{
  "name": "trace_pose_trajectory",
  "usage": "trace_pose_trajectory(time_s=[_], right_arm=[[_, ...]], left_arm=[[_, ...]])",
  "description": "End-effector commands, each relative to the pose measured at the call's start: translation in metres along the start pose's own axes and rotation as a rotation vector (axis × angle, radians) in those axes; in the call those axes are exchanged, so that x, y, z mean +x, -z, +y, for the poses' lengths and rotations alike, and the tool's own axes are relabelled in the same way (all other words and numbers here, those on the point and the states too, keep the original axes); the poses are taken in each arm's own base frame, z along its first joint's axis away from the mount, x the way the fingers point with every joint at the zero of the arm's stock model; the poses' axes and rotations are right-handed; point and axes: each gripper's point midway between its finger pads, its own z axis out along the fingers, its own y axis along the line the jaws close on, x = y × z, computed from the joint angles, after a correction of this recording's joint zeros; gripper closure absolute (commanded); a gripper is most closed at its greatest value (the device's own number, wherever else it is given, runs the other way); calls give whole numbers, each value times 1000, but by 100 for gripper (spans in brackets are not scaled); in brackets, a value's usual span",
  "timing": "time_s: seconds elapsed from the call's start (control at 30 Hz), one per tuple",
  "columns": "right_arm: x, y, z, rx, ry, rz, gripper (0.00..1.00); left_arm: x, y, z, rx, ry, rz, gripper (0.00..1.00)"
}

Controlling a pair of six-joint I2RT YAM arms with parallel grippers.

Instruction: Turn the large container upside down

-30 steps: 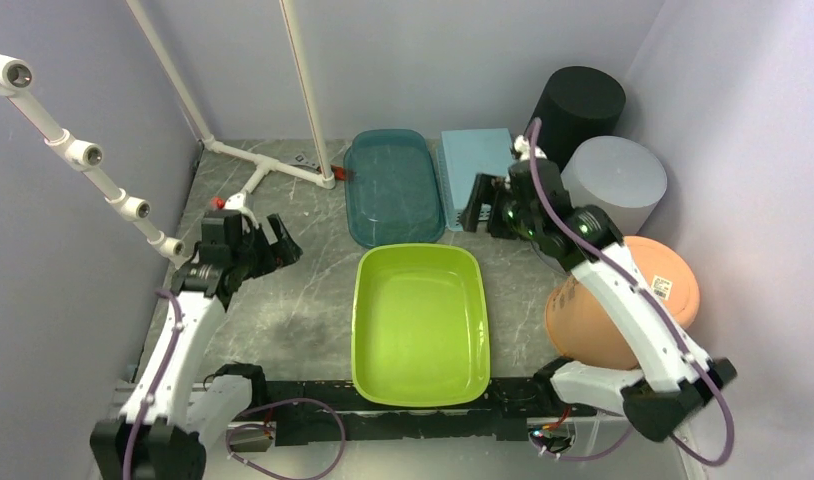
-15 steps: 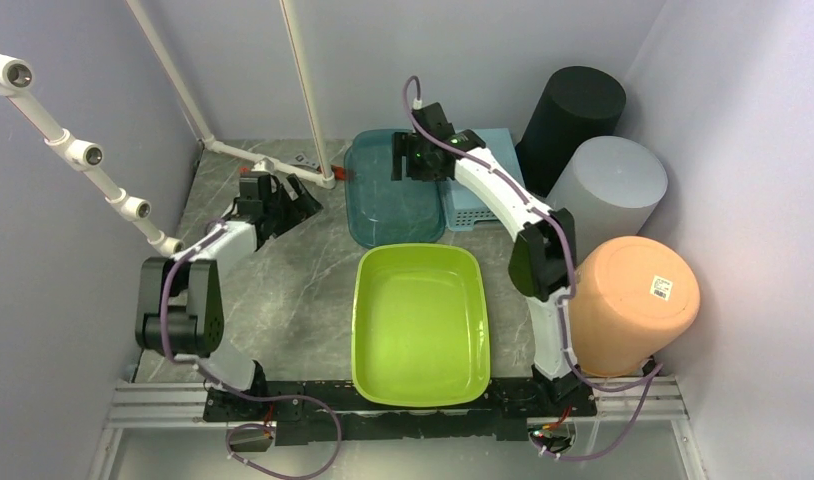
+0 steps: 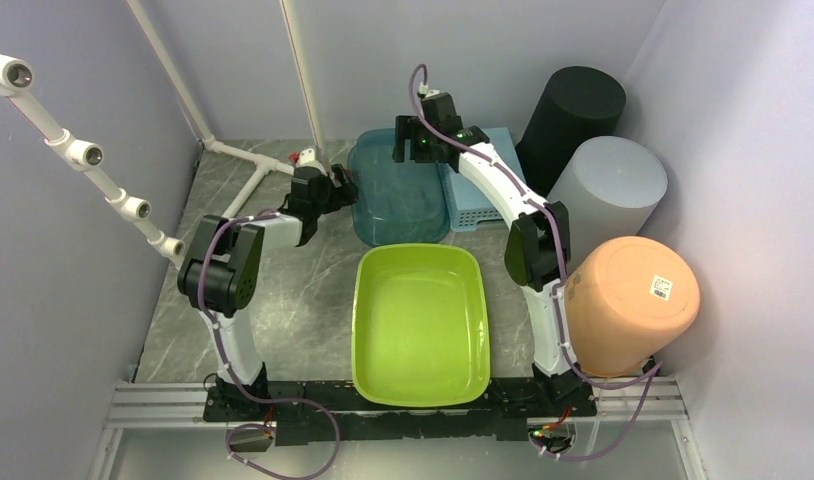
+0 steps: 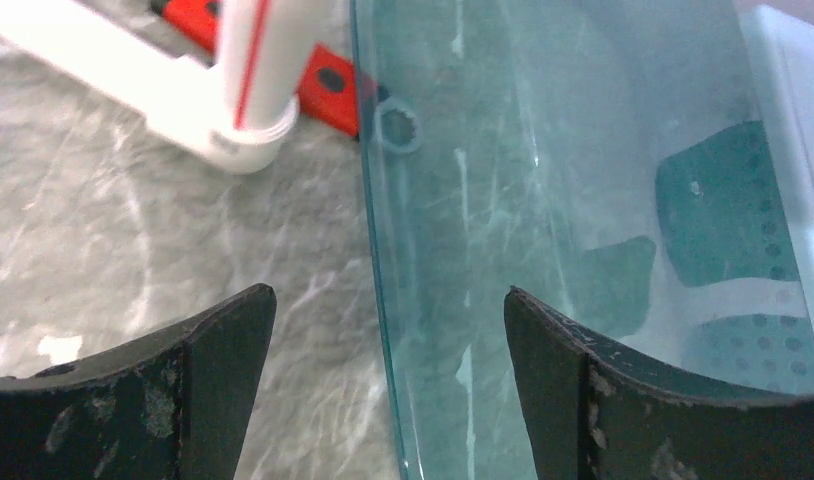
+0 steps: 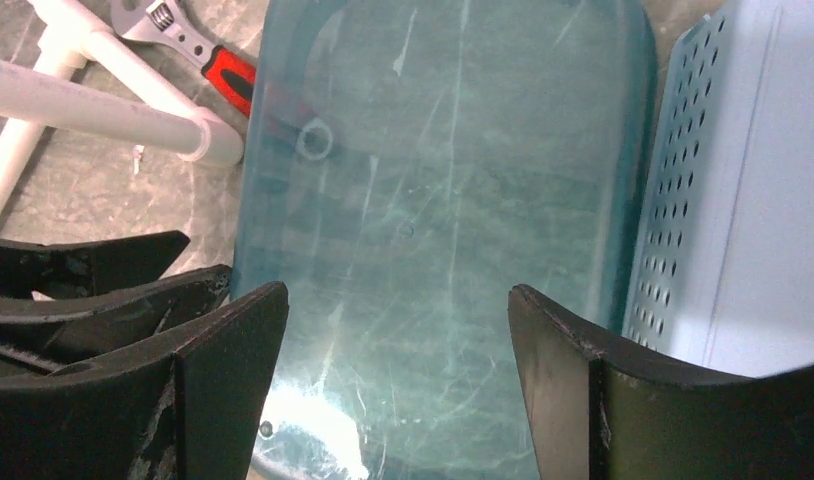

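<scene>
The only label was a small white sticker (image 3: 662, 287) on the tipped orange bucket (image 3: 633, 300) at the right, its print too small to read. The teal container (image 3: 398, 195) sat at the back of the table, between a white pipe frame (image 3: 268, 165) and a pale blue perforated basket (image 3: 478, 190), just behind the green tub (image 3: 420, 325); a red-handled wrench (image 5: 198, 55) lay at its far left corner, its ring end showing through the teal wall; the left gripper (image 4: 388, 320) stood wide open and empty, straddling the container's left rim; the right gripper (image 3: 411, 150) hovered above the container, jaws equally wide, holding nothing; a black cylinder (image 3: 575, 105) and a grey cylinder (image 3: 615, 180) stood at the far right.
</scene>
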Motion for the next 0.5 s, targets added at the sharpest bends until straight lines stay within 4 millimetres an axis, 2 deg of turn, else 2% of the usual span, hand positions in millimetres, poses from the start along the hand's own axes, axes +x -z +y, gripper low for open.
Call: trace_pose_trajectory(time_s=[0.0, 0.2, 0.27, 0.47], right_arm=[[15, -24, -9, -99, 21, 62, 16], [35, -36, -26, -145, -63, 152, 16], [43, -36, -24, -183, -64, 190, 15], [85, -30, -23, -211, -122, 312, 17]], left_arm=[[-39, -12, -36, 119, -87, -185, 10], [-29, -23, -40, 127, -114, -124, 10], [-24, -22, -43, 144, -114, -103, 10], [-4, -9, -50, 199, -99, -27, 11]])
